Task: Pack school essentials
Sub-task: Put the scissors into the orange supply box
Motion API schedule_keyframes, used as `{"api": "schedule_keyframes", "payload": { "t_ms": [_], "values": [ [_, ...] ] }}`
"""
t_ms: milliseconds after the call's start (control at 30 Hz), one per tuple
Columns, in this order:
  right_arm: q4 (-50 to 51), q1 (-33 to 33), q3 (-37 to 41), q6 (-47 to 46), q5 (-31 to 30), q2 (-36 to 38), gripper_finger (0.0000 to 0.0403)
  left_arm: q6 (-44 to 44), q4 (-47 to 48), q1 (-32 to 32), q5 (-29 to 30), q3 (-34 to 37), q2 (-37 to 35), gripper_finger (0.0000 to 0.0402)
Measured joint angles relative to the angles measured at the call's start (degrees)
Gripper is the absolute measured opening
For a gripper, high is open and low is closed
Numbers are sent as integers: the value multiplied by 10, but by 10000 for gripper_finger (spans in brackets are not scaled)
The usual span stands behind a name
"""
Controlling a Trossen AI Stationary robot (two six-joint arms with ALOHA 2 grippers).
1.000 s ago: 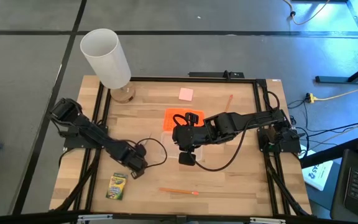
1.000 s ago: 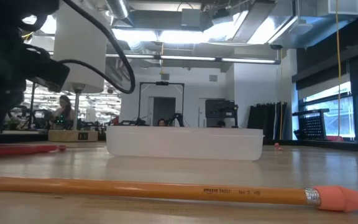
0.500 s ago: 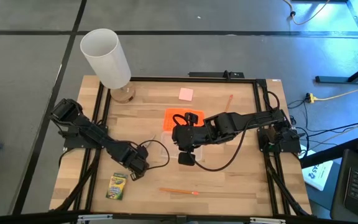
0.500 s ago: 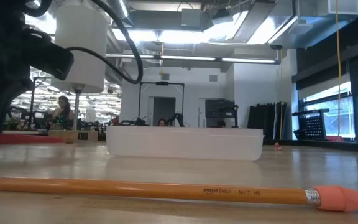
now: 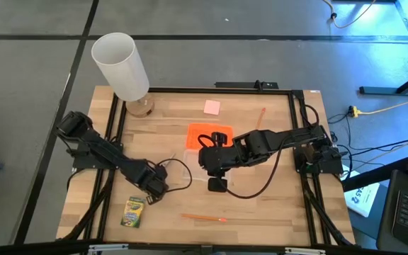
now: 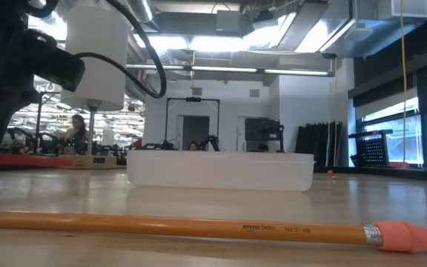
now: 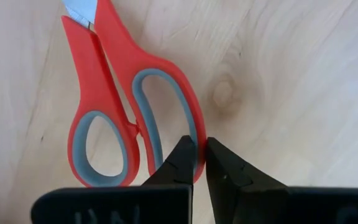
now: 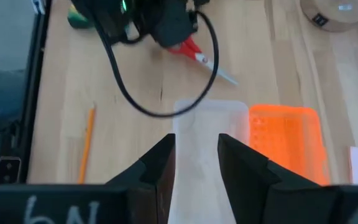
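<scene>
The red-handled scissors point(image 7: 104, 93) are in my left gripper point(image 7: 201, 144), which is shut on their handle near the table's front left point(image 5: 154, 190). In the low view the scissors point(image 6: 21, 158) show as a red bar just above the tabletop. A green-and-yellow crayon box point(image 5: 133, 211) and an orange pencil point(image 5: 204, 217) lie flat near the front edge. The pink sticky note pad and a second pencil point(image 5: 261, 117) lie toward the back. My right gripper point(image 8: 196, 158) hovers open above the clear box point(image 8: 207, 124), holding nothing. My left gripper pinches the outer rim of the scissors' larger finger loop point(image 7: 191, 124) between its two fingertips. The fingers come from above, pointing down. The handle end is raised off the wood; whether the blade tips point(image 8: 229, 78) still touch the table I cannot tell.
The clear box point(image 5: 193, 164) sits mid-table with its orange lid point(image 5: 210, 134) just behind it. A tall white cylinder point(image 5: 121, 66) stands at the back left corner. Black cables loop around both arms. Bare wood lies between the crayon box and the clear box.
My left gripper has risen a little, still shut on the scissors' handle, and rolled slightly. The scissors have come up with it: in the low view the red bar stands higher above the tabletop than before.
</scene>
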State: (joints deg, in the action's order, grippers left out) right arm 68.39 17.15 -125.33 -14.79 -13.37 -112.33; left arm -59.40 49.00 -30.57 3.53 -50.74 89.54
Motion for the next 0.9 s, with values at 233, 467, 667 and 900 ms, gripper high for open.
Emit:
{"api": "schedule_keyframes", "payload": {
  "t_ms": [233, 467, 667, 900],
  "values": [
    [86, 3, -47, -31, -1, 0, 123, -3, 15, 0, 5, -1, -55, 12],
    [133, 22, -98, -31, -5, 3, 123, 19, 92, -3, 34, -1, -133, 12],
    [174, 30, -97, -63, -37, 11, 123, 78, 91, -3, 69, -1, -201, 12],
    [218, 30, -96, -106, -98, 16, 123, 192, 23, 17, 94, -1, -204, 12]
  ]
}}
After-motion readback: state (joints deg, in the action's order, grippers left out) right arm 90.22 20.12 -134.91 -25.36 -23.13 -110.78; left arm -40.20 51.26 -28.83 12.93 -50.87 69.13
